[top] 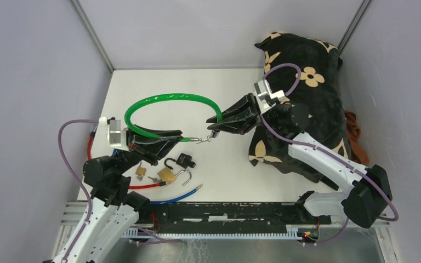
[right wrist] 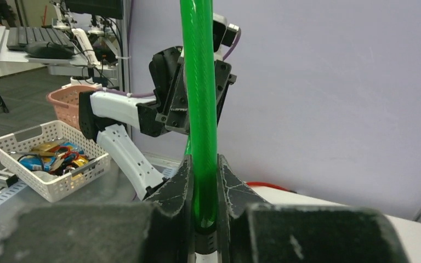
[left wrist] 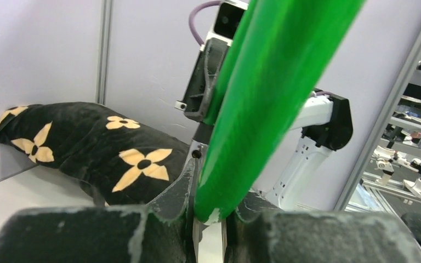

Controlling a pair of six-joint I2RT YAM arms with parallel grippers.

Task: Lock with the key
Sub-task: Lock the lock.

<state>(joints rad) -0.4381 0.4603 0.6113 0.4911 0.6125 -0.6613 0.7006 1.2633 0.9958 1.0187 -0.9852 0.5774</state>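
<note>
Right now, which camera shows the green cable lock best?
The top external view: the green cable lock shows as a whole arc, one end in the left gripper, the other in the right gripper. Each wrist view shows only a short stretch clamped between its own jaws.

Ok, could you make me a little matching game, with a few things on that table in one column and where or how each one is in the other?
1 green cable
2 larger brass padlock
3 flowered cushion
4 blue cable

A back right corner
B clamped by left gripper and right gripper
C nearest table edge, by the arm bases
D on the table, shackle open

Pairs: 1-B, 2-D, 3-A, 4-C
</note>
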